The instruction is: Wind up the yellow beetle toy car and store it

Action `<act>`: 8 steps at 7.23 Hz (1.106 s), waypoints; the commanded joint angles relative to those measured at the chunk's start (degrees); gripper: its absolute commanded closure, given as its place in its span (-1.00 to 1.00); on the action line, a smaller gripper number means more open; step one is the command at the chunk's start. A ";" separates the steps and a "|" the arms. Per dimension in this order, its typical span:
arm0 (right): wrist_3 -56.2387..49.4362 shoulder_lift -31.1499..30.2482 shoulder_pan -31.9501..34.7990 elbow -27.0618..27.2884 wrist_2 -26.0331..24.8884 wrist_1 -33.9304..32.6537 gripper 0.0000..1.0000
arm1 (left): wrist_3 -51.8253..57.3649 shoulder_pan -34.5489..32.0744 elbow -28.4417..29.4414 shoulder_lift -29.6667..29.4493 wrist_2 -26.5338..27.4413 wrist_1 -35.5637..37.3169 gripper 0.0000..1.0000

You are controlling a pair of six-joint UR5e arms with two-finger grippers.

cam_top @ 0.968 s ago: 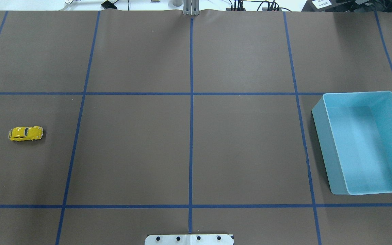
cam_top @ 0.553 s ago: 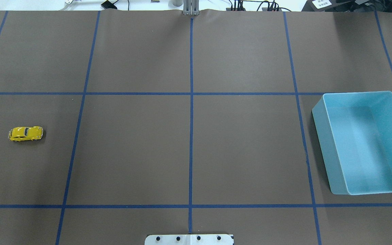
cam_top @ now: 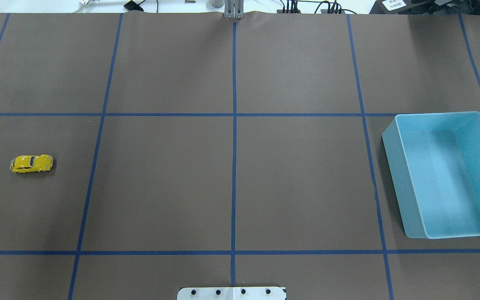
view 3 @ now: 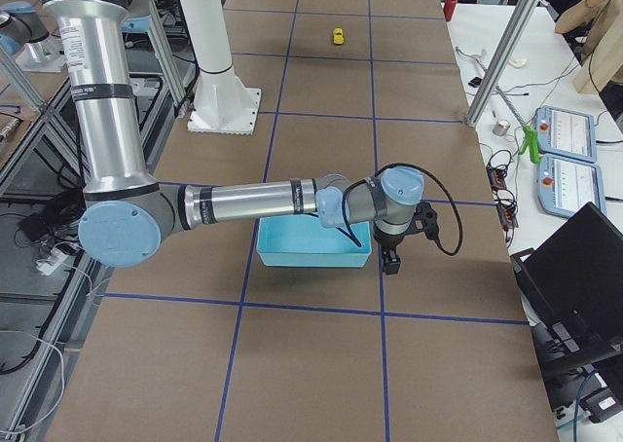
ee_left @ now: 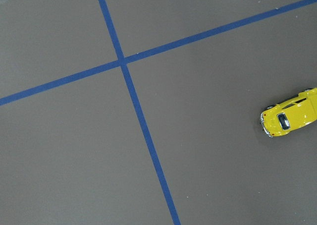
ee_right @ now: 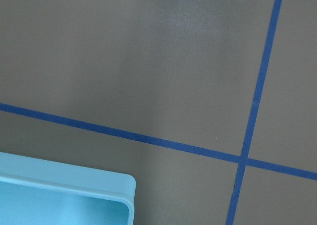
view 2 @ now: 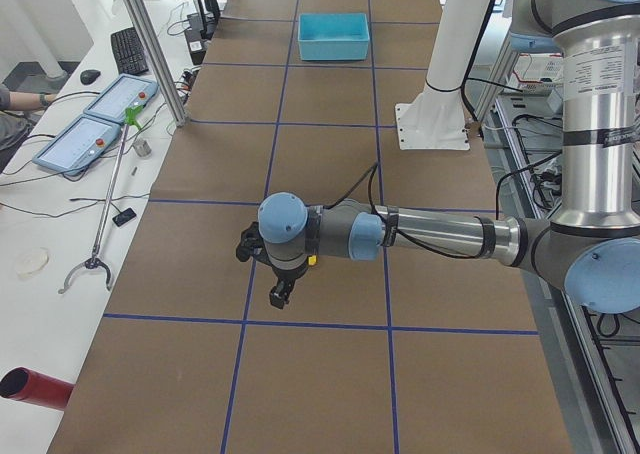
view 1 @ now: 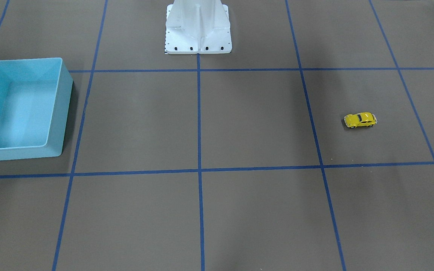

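The yellow beetle toy car [cam_top: 31,163] stands alone on the brown table at the robot's left. It also shows in the front view [view 1: 360,120], the right exterior view [view 3: 338,36] and at the right edge of the left wrist view [ee_left: 292,119]. My left gripper [view 2: 280,296] hangs above the table near the car, which its wrist hides there. It is open. My right gripper [view 3: 391,262] hovers just past the light blue bin [view 3: 311,259]. It is open too. The bin [cam_top: 394,166] is empty.
Blue tape lines [cam_top: 234,166] divide the table into squares. The robot's white base [view 1: 198,30] stands at the table's middle near edge. A corner of the bin [ee_right: 74,183] shows in the right wrist view. Operator tablets [view 2: 85,139] lie beyond the far edge.
A small dark part of the right arm has come into the overhead view at the right edge, above the bin. The car and the bin have not moved.
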 commanded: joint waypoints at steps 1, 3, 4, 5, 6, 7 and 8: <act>0.01 0.47 2.78 -0.10 1.05 -0.21 -1.00 | 0.01 8.69 -7.53 -0.68 0.60 0.08 -1.00; -0.17 0.21 2.61 -1.06 0.35 -0.21 -1.00 | 0.01 15.22 -9.58 -3.12 0.87 0.00 -1.00; -0.17 -0.31 2.61 -3.33 0.34 -0.21 -1.00 | 0.18 19.16 -9.76 -5.75 1.65 -0.44 -1.00; 0.35 0.55 2.61 -3.96 0.26 -0.12 -1.00 | 1.75 21.81 -10.54 -7.26 3.57 -0.70 -1.00; 4.97 0.65 2.70 -2.66 0.78 -0.12 -1.00 | 10.99 25.05 -11.33 -7.36 8.29 -0.88 -1.00; 6.24 0.39 2.70 -2.13 0.52 -0.12 -1.00 | 19.26 26.48 -10.73 -7.45 10.95 -1.49 -1.00; 5.99 0.12 2.70 -2.12 0.26 -0.04 -1.00 | 20.65 29.36 -10.55 -7.53 12.37 -3.06 -1.00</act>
